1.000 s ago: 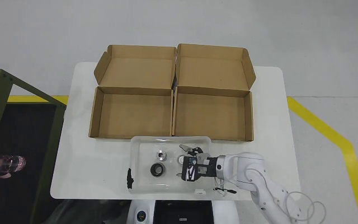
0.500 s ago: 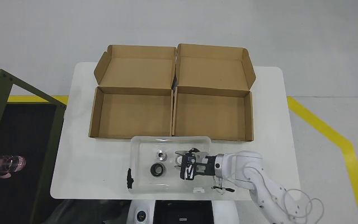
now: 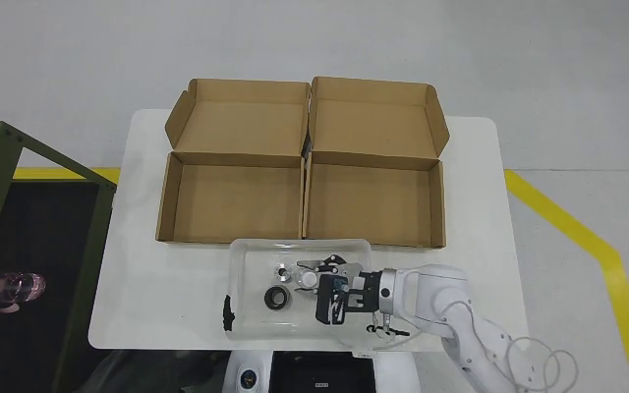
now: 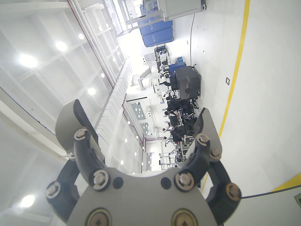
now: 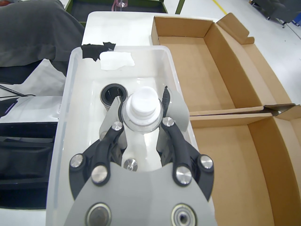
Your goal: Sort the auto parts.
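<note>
A clear plastic bin stands at the table's front edge. Inside it, my right gripper is shut on a white stepped part with a clear flange; its fingers press on both sides. Just beyond the fingertips a black ring bearing rests on the bin floor. A small silver round part lies beside the bearing. My left gripper points up into the room, open, with nothing between its fingers.
Two open cardboard boxes sit side by side behind the bin, lids folded back. Black tape and a white label mark the bin's left wall. A dark green cart stands left of the table.
My right gripper has closed and risen a little, and the white part now shows between its fingers.
</note>
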`<state>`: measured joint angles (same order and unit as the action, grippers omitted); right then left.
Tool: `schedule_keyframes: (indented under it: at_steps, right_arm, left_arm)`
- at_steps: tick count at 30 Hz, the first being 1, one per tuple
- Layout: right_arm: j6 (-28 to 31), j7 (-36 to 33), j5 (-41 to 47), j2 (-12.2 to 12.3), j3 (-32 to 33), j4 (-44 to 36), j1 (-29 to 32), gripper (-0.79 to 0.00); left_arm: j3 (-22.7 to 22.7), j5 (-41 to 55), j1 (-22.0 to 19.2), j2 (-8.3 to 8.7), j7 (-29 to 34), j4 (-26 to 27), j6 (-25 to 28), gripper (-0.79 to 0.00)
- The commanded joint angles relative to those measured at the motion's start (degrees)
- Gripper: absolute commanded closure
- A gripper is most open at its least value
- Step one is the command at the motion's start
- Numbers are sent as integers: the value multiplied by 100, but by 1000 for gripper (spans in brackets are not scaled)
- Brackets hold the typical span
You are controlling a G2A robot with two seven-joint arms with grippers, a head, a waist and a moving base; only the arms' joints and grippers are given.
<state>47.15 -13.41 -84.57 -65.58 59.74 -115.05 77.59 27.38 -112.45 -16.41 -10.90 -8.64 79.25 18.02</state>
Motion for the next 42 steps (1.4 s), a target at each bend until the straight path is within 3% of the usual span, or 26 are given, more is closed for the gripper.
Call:
schedule_keyframes:
  at_steps: [1,17,27,42]
  right_arm:
    - [-73,126,-46,3,1,-72,6,0]
    - [-902,1386,-317,-47,-30,-147,-361,0]
    - [-1229,1787,-222,-66,129,-130,-552,0]
    - [-1255,2081,-78,-68,398,202,-886,0]
  left_arm:
    - [0,0,0,0,0,0,0,-785]
    - [0,0,0,0,0,0,0,-785]
    - [0,0,0,0,0,0,0,-785]
    - [0,0,0,0,0,0,0,-785]
